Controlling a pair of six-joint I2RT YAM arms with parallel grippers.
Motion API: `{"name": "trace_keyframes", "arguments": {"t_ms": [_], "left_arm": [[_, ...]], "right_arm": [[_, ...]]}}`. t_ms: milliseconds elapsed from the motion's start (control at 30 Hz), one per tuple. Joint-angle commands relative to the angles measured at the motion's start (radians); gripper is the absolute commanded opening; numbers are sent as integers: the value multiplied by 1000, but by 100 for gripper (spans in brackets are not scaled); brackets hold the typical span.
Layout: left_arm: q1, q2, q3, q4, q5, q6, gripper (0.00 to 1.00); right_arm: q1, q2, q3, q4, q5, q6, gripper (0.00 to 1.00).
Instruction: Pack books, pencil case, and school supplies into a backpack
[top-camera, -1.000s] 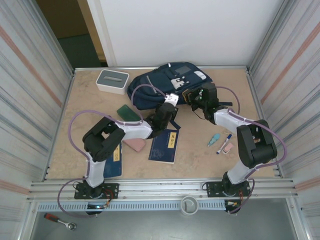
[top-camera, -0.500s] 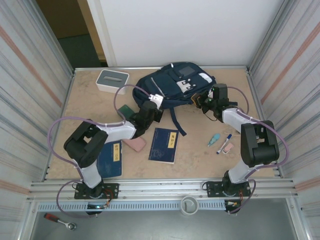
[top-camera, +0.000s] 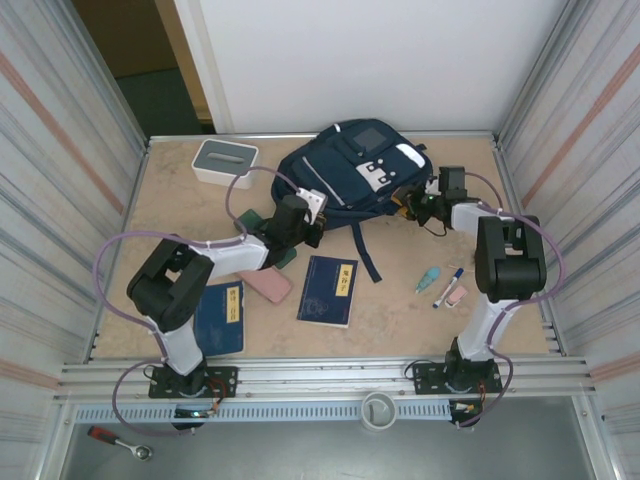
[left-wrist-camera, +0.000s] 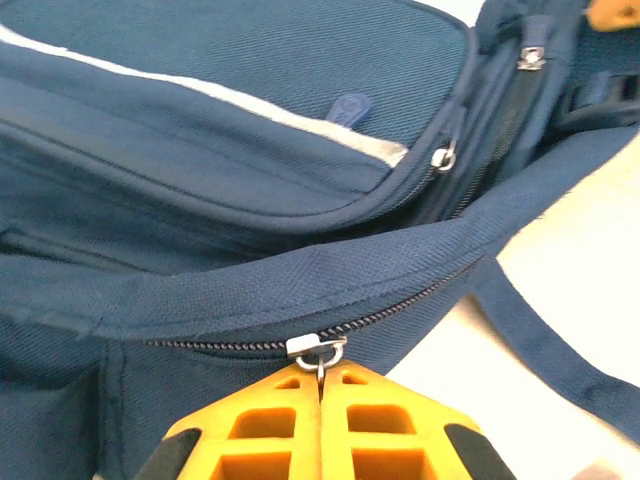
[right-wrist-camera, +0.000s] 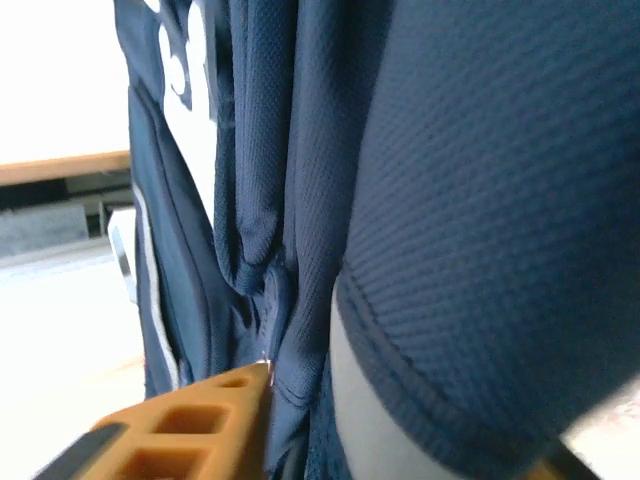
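Navy backpack (top-camera: 350, 175) looked unopened: my left fingers (left-wrist-camera: 270, 430) clenched its zipper pull (left-wrist-camera: 322, 348); whether the right fingers (right-wrist-camera: 190, 420) gripped, I couldn't tell. Books (top-camera: 331, 290), marker (top-camera: 428, 279) and pen (top-camera: 447, 287) lay unpacked.

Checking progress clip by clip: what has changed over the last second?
The left gripper, shut on the zipper pull of the backpack, drew back leftwards; the right gripper swung rightwards along the backpack, which shifted and turned between them. The middle book, left book, marker, pen and white box stayed put.
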Motion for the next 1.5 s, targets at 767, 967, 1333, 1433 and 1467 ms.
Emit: {"name": "trace_keyframes", "arguments": {"t_ms": [767,967,1333,1433,1467], "left_arm": [[-60,-17,-24,-22,-10,-25,0],[25,-53,-79,-39,2,-18,0],[99,-75,-41,-84,228,-14,0],[127,-80,-38,-77,302,-38,0],[134,-82,-38,-70,318,-48,0]], "right_arm": [[215,-69,-194,194,251,94,11],[143,-153,-213,66,231,-98,0],[283,-443,-219,-196,481,-782,67],[377,-421,-190,-195,511,-911,76],[404,-400,-177,-185,513,-942,81]]}}
